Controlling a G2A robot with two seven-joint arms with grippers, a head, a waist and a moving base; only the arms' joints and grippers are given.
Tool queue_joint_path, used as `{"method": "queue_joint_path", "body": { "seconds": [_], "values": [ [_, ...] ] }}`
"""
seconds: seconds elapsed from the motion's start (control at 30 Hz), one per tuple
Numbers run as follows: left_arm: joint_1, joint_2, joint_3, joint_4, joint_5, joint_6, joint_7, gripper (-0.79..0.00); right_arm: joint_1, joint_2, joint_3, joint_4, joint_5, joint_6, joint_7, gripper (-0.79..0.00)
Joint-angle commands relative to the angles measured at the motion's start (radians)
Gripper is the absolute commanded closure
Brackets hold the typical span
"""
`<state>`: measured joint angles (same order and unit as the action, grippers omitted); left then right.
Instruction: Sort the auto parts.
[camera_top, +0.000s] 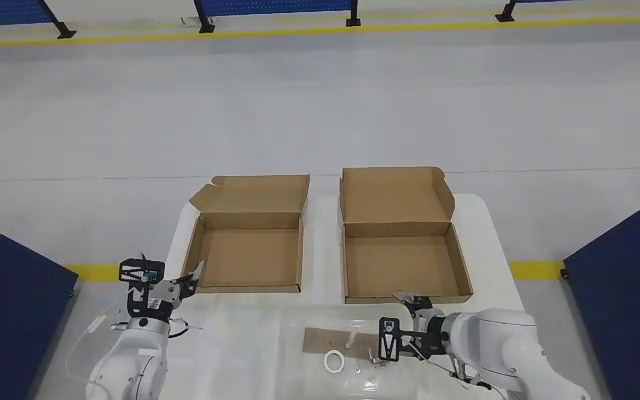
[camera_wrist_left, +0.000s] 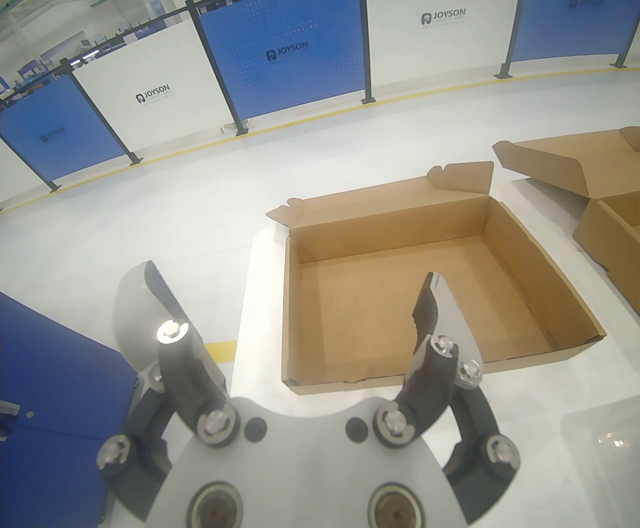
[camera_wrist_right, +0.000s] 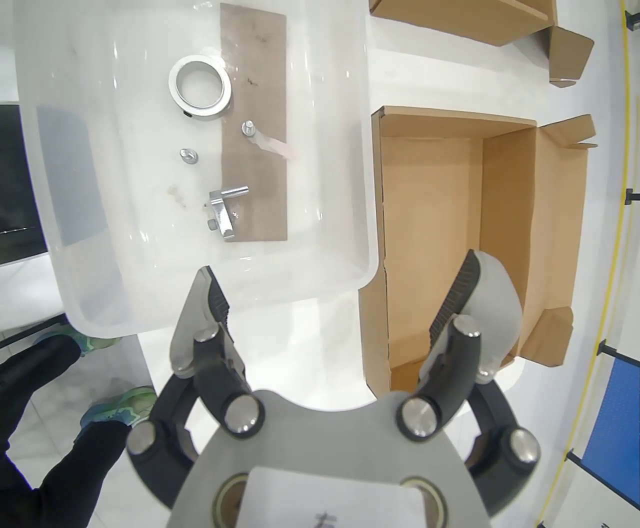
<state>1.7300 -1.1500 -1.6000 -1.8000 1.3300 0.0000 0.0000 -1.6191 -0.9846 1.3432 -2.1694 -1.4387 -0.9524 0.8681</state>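
Observation:
A clear plastic bin at the table's front holds a metal ring, two small bolts and a metal bracket, partly on a brown mat. The ring also shows from above. Two empty cardboard boxes stand behind the bin, the left box and the right box. My right gripper hangs open above the bin's corner, beside the right box. My left gripper is open and empty, by the front left corner of the left box.
Both boxes have their lids folded back toward the far side. Blue panels stand close to the table at the left and right. Bare white tabletop lies between the two boxes.

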Motion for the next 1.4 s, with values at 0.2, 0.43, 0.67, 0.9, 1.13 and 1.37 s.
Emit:
{"method": "queue_joint_path", "body": {
  "seconds": [0.2,0.43,0.67,0.9,1.13,1.37],
  "values": [
    [0.0,0.0,0.0,0.0,0.0,0.0,0.0,-0.785,0.037,0.017,-0.094,0.027,-0.026,-0.001,-0.001,-0.785],
    [0.0,0.0,0.0,0.0,0.0,0.0,0.0,-0.785,0.133,0.059,-0.235,0.044,0.026,0.084,0.084,-0.785],
    [0.0,0.0,0.0,0.0,0.0,0.0,0.0,-0.785,0.32,0.119,-0.425,0.051,0.243,0.247,0.247,-0.785],
    [0.0,0.0,0.0,0.0,0.0,0.0,0.0,-0.785,0.521,0.162,-0.592,0.072,0.473,0.375,0.375,-0.785],
    [0.0,0.0,0.0,0.0,0.0,0.0,0.0,-0.785,0.521,0.162,-0.592,0.072,0.473,0.375,0.375,-0.785],
    [0.0,0.0,0.0,0.0,0.0,0.0,0.0,-0.785,0.527,0.157,-0.629,0.08,0.465,0.441,0.441,-0.785]
  ]
}}
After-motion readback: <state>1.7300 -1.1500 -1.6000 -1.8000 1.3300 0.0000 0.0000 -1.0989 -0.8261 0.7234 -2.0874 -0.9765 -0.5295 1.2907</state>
